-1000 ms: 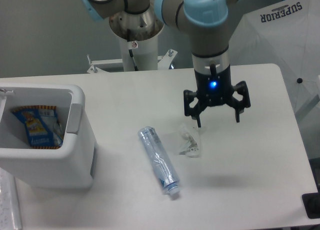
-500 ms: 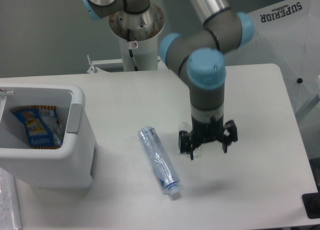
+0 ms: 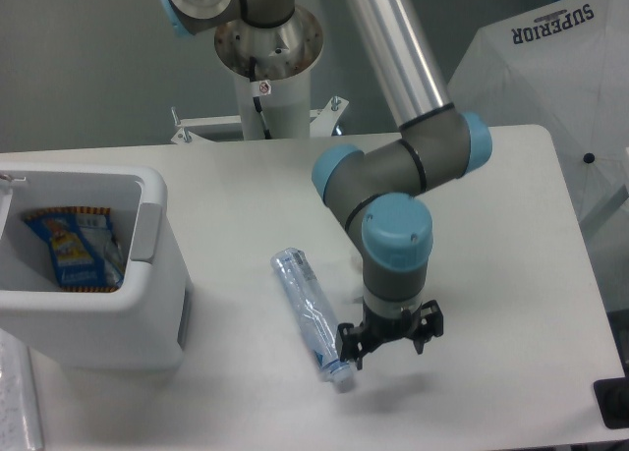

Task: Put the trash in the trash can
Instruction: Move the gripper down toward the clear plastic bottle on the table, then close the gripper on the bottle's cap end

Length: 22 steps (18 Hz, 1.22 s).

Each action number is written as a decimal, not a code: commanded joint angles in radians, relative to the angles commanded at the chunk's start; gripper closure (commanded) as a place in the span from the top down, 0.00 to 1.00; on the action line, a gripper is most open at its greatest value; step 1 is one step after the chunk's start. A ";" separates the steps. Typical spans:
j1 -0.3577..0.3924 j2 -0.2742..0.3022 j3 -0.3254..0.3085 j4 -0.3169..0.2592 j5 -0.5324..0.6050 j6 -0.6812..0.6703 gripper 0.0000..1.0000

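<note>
The gripper has dropped from the middle right of the frame, where it hung a second ago over the crumpled wrapper, to the lower centre, close above the white table. Its black fingers are spread wide apart and hold nothing. The wrapper that lay beside the bottle in the earlier frames cannot be made out now; the grey and light-blue arm covers that patch of table.

The flattened clear bottle with its bluish label lies where it lay before, running diagonally from the centre of the frame down toward the lower centre, its capped end just beside the gripper's nearer finger. Whether finger and bottle touch cannot be told.

The white trash can stands at the left edge of the frame, well apart from the bottle, its grey side tab facing the middle of the table. Inside it lies a blue and yellow snack packet.

The robot's white pedestal rises at the top centre behind the table. A white sheet printed with the word SUPERIOR fills the upper right corner.
</note>
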<state>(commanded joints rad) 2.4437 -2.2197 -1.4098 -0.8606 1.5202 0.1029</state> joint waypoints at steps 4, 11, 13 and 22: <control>-0.017 -0.025 0.017 0.031 0.005 -0.003 1.00; -0.054 -0.075 0.029 0.055 0.008 -0.054 1.00; -0.060 -0.084 0.029 0.054 0.009 -0.057 1.00; -0.075 -0.086 0.012 0.054 0.017 -0.065 0.88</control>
<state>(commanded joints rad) 2.3685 -2.3056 -1.3975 -0.8069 1.5370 0.0383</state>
